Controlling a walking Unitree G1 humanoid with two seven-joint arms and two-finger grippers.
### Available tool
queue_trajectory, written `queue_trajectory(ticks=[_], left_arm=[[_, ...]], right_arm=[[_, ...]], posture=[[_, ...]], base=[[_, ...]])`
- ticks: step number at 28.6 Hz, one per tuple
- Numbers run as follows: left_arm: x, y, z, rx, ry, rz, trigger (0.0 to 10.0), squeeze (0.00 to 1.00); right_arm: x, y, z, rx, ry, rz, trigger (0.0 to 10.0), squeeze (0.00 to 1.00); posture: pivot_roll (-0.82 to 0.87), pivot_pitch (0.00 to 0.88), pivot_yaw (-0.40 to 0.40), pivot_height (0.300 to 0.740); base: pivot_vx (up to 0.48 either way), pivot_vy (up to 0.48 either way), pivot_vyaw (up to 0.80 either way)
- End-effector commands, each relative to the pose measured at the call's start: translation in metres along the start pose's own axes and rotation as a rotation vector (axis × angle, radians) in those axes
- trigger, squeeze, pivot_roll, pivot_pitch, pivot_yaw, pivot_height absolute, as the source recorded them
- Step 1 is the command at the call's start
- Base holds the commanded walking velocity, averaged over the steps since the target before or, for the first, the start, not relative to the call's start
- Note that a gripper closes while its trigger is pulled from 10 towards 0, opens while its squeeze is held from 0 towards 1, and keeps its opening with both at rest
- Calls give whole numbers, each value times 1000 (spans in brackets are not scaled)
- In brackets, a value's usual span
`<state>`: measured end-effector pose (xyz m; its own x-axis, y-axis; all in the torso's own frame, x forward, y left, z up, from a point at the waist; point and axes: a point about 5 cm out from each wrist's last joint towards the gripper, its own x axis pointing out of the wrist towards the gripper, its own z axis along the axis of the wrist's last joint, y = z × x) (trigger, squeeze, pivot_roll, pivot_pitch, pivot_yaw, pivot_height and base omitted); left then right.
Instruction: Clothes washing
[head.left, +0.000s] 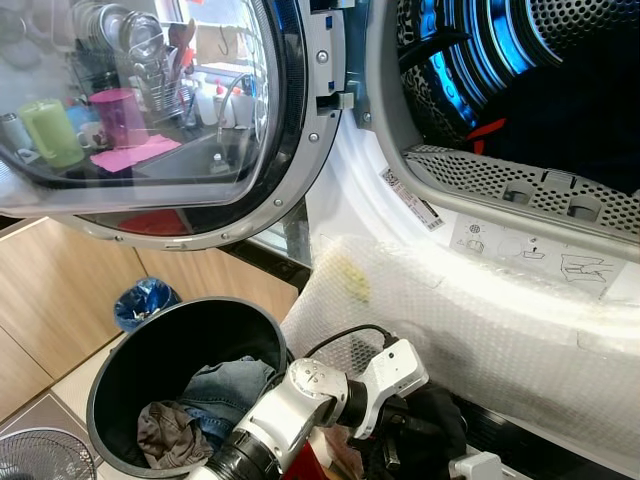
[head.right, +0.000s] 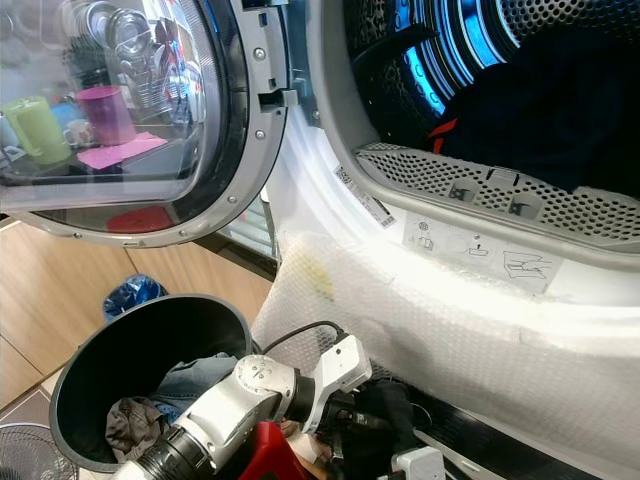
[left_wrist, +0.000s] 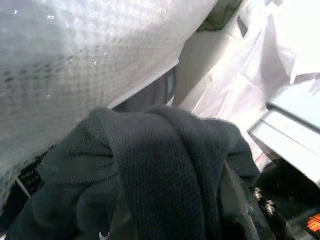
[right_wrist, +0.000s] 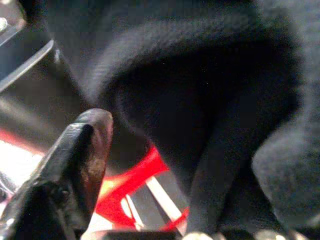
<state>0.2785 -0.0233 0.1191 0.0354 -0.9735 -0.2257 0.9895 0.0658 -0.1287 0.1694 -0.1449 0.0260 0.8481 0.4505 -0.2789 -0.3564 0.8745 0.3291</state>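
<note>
The washing machine's round door (head.left: 160, 120) stands swung open to the left. Dark clothes (head.left: 560, 110) lie inside the drum (head.left: 470, 60). Low in front of the machine, my left gripper (head.left: 405, 432) is shut on a black garment (head.left: 435, 420); that knitted cloth (left_wrist: 165, 165) hangs bunched over it in the left wrist view. My right gripper (right_wrist: 190, 135) sits hard against the same dark cloth (right_wrist: 210, 90), and the white end of its arm (head.left: 480, 466) shows at the bottom edge. A black laundry basket (head.left: 130, 370) at the lower left holds jeans (head.left: 225, 385) and a brownish piece (head.left: 165, 432).
Bubble wrap (head.left: 480, 320) covers the machine's white front below the opening. A blue crumpled bag (head.left: 143, 300) lies on the tiled floor beside the basket. A fan grille (head.left: 40, 455) sits at the bottom left corner. A red part (head.right: 265, 450) shows under my left arm.
</note>
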Motion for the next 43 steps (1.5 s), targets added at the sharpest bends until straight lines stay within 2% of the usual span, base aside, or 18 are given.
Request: queue_trajectory(ticks=[1,5,11,12,14,15,16,22,43], left_arm=[[5,-2,23,40,-78,-29,0,0],[5,-4,22,29,-68,-54,0,0],[5,-8,22,25,-61,-92,0,0],[5,-8,23,23,-63,-95,0,0],[5,-10,25,21,-66,-111,0,0],[5,-10,25,21,-66,-111,0,0],[4,-11,26,18,-64,-139,0,0],[2,-18,25,21,-58,-199,0,0],[-3,-23,25,-5,-59,-225,0,0]], right_arm=[[1,2,-6,37,9,12,10000,0],[10,4,0,52,-44,21,10000,0],[20,8,-2,52,-51,58,10000,0],[20,9,-3,46,-51,66,8588,0],[22,8,-5,50,-60,64,2824,0],[22,8,-5,50,-60,64,2824,0],[23,8,-4,52,-69,67,0,0],[24,4,-4,54,-81,40,0,0],[20,0,0,78,-150,21,0,0]], posture=[[-107,0,116,740],[-109,0,123,740],[-106,0,129,740],[-106,0,129,740],[-102,0,131,740],[-102,0,131,740],[-99,0,133,740],[-97,0,134,740],[-99,16,131,740]], base=[[0,0,0],[0,0,0],[0,0,0],[0,0,0],[0,0,0],[0,0,0],[0,0,0],[0,0,0],[0,0,0]])
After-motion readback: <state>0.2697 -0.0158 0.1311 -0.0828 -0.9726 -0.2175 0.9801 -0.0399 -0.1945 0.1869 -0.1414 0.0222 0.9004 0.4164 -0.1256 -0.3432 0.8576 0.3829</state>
